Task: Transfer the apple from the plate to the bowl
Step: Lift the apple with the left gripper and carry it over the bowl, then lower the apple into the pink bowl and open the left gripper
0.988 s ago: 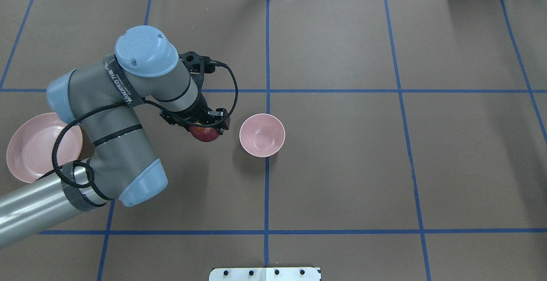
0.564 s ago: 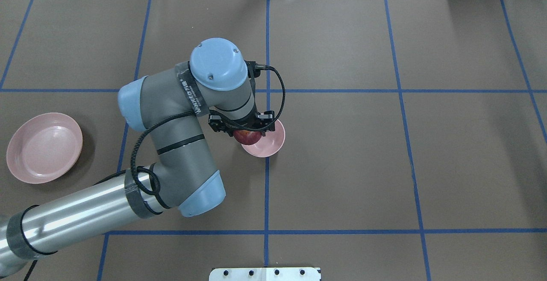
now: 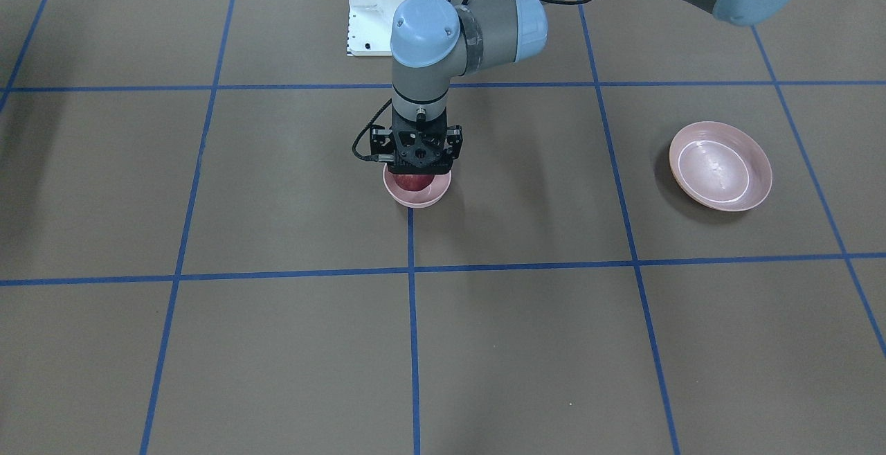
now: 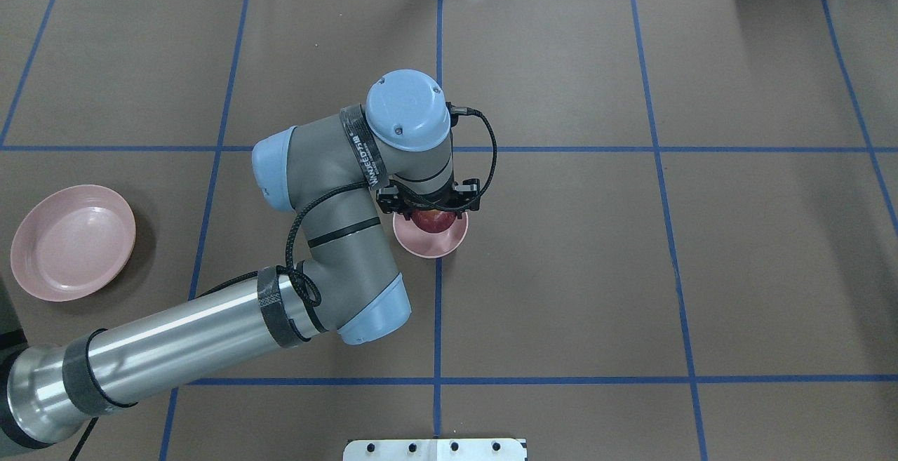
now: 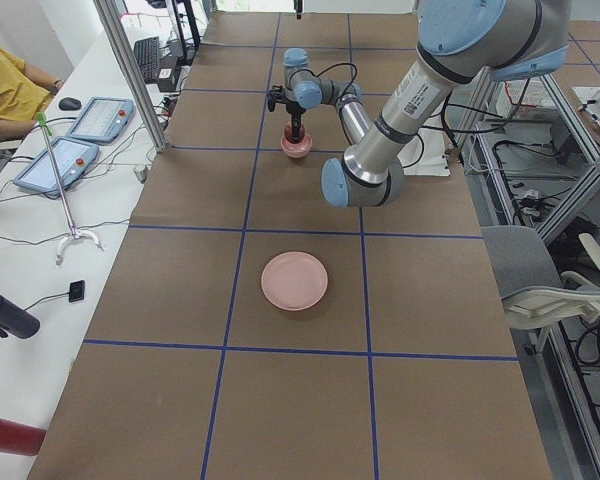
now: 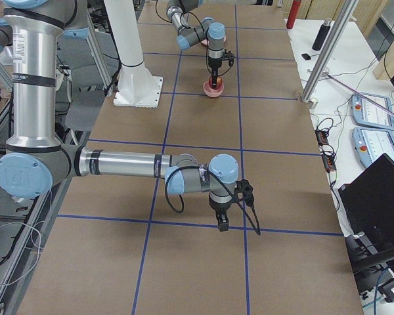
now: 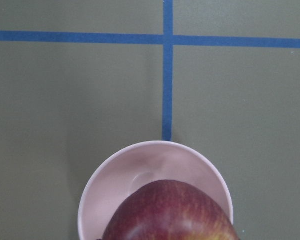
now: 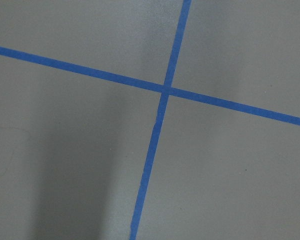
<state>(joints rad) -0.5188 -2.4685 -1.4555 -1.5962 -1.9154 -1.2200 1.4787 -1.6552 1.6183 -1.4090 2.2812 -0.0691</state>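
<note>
The plate (image 4: 73, 242) lies by the table's (image 4: 631, 271) left edge, well apart from the bowl (image 4: 431, 245) at its middle. My left pincer (image 3: 417, 165) is clamped on the apple (image 4: 435, 220), low over the bowl's mouth. My right pincer (image 6: 221, 225) hangs toward the right edge; whether it is apart or together I cannot tell.

Held the left arm (image 4: 210, 335) stretched in from the robot's own left side, elbow folded back, wrist turned straight down. Carried the left gripper (image 4: 433, 217) vertical beneath that wrist, clamped on the apple (image 7: 172, 212). Held the right arm (image 6: 118, 163) out low and level, wrist bent down, with the right gripper (image 6: 221, 226) pointing straight down; could not tell whether open or closed.
</note>
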